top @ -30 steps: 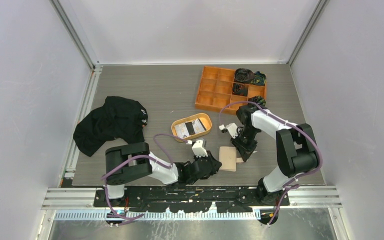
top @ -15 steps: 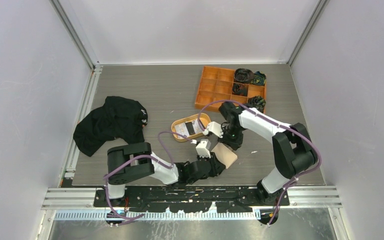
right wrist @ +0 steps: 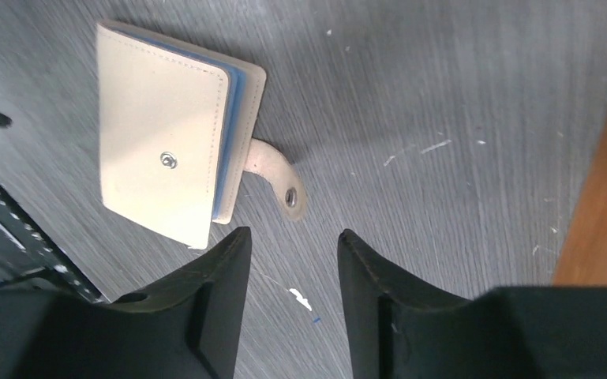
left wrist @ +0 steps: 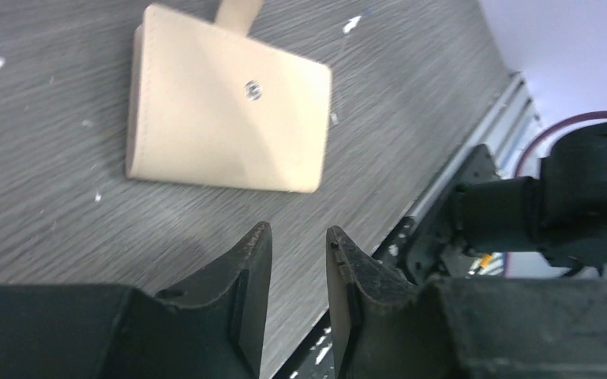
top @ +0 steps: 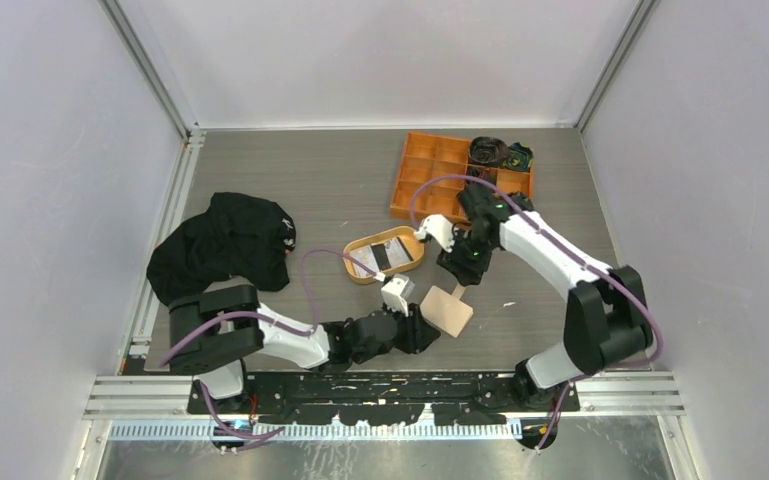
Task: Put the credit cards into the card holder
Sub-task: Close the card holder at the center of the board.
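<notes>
The beige card holder (top: 447, 310) lies folded on the table with its snap tab (right wrist: 276, 178) undone. A blue credit card's edge (right wrist: 229, 134) shows between its flaps. A light credit card (top: 364, 261) and a dark one (top: 382, 256) lie in the oval tan tray (top: 407, 238). My left gripper (top: 426, 332) is open and empty, just near-left of the holder (left wrist: 225, 118). My right gripper (top: 463, 272) is open and empty, hovering just beyond the holder (right wrist: 166, 158). In the wrist views the left gripper (left wrist: 298, 231) and right gripper (right wrist: 294, 233) each show bare table between the fingers.
An orange compartment box (top: 440, 180) stands at the back right with dark items in its right cells; its edge (right wrist: 600, 197) shows beside my right gripper. A black cloth (top: 222, 248) lies at the left. The table's near rail (left wrist: 473, 134) runs close to the holder.
My right gripper has opened, let go of the card holder and drawn back toward the box. The holder has settled flat. My left gripper has opened a little and its arm has shifted left.
</notes>
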`<state>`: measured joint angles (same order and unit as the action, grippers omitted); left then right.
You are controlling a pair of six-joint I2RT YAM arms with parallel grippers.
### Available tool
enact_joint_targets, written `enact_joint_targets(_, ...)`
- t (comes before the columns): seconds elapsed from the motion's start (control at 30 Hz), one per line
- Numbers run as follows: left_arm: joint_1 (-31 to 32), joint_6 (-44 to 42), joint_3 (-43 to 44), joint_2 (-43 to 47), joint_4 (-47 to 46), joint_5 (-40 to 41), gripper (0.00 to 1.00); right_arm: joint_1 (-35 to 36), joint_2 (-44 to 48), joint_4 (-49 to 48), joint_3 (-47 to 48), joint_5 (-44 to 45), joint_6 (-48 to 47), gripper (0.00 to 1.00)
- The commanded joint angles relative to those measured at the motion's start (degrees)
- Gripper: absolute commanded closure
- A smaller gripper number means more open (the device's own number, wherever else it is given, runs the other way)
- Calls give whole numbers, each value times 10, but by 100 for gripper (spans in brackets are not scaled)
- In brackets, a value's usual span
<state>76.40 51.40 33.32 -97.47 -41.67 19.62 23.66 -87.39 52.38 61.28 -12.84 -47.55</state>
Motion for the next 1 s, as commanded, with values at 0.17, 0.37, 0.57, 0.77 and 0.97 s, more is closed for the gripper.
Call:
enact_joint_targets(0.17, -97, -22, 53, -22, -16, -192, 80, -126, 56, 51, 24, -222, 25, 44)
enact_joint_targets(0.37, -115, -1, 102, -77, 28, -221, 88, -166, -48, 120, 71, -262, 28, 45)
enact_joint_targets(0.57, -116, 7, 107, -84, 81, -201, 93, -188, -108, 136, 91, -282, 24, 49)
enact_joint_targets(0.77, -117, 8, 109, -87, 88, -201, 94, -188, -140, 139, 100, -285, 33, 56)
enact_joint_targets(0.97, -116, 11, 110, -92, 82, -207, 95, -187, -160, 138, 102, -288, 39, 62)
